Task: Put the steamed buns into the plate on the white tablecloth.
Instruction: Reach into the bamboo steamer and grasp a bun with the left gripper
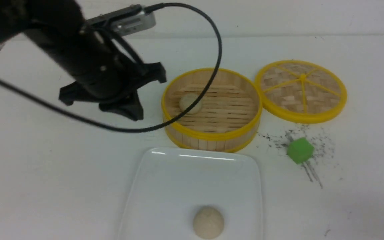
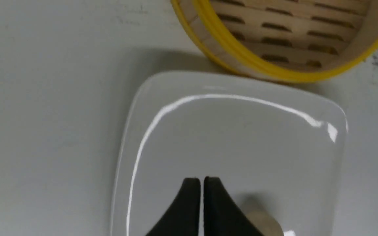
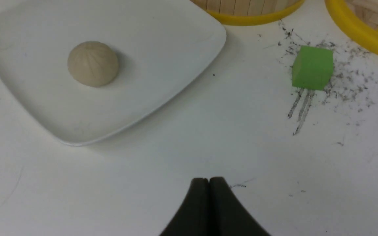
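A white tablecloth point(image 1: 45, 173), marked with dark specks, is spread under everything. At the far left, the left claw point(image 2: 202, 179) is seen beside the basket, its two fingers drawn almost together with only a thin slit between them and nothing gripped. One black cable point(image 1: 219, 56) is looped from that arm across one round steamer basket point(image 1: 212, 136). Two steamed buns are counted. The first bun point(image 1: 190, 103) is lying inside the basket, partly crossed by the cable. The second bun point(image 1: 208, 222) is set on the one white plate point(image 1: 165, 186), which is placed just in front of the basket. One woven lid point(image 1: 301, 115) is laid flat just beside the basket, then one green cube point(image 1: 300, 150) among the specks. The right claw point(image 3: 208, 179) is pressed fully closed on nothing. The plate's near edge is cut off in the front view, and only a dark corner of the right arm is seen there.
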